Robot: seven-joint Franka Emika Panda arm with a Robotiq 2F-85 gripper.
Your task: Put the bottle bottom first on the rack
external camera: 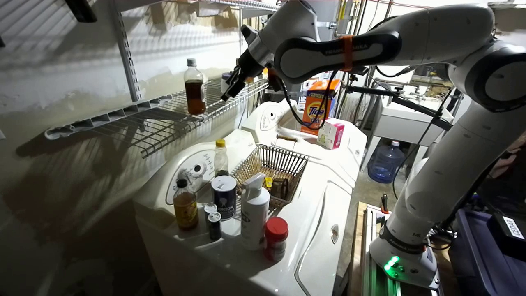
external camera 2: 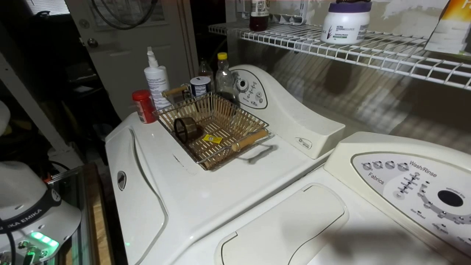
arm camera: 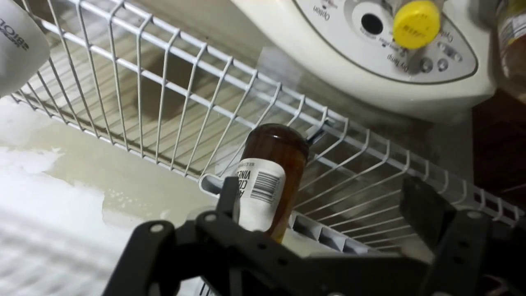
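Note:
The bottle, with dark brown liquid, a grey cap and a white label, stands upright on the white wire rack (external camera: 164, 133) in an exterior view (external camera: 194, 92). Its lower part and the rack's edge (external camera 2: 312, 51) also show in an exterior view (external camera 2: 259, 22), where the cap is cut off. In the wrist view the bottle (arm camera: 275, 176) appears upside down beyond the fingers, near the left one, with the rack (arm camera: 181, 90) around it. My gripper (arm camera: 320, 193) is open and empty. In an exterior view the gripper (external camera: 230, 92) is above the rack, apart from the bottle.
A white jar with a purple lid (external camera 2: 346, 27) stands on the rack near my gripper. Below, a wire basket (external camera: 294, 168), a yellow-capped bottle (external camera: 221, 158), a black-capped bottle (external camera: 185, 207), a white spray bottle (external camera: 253, 218) and a red-lidded jar (external camera: 275, 240) stand on the dryer.

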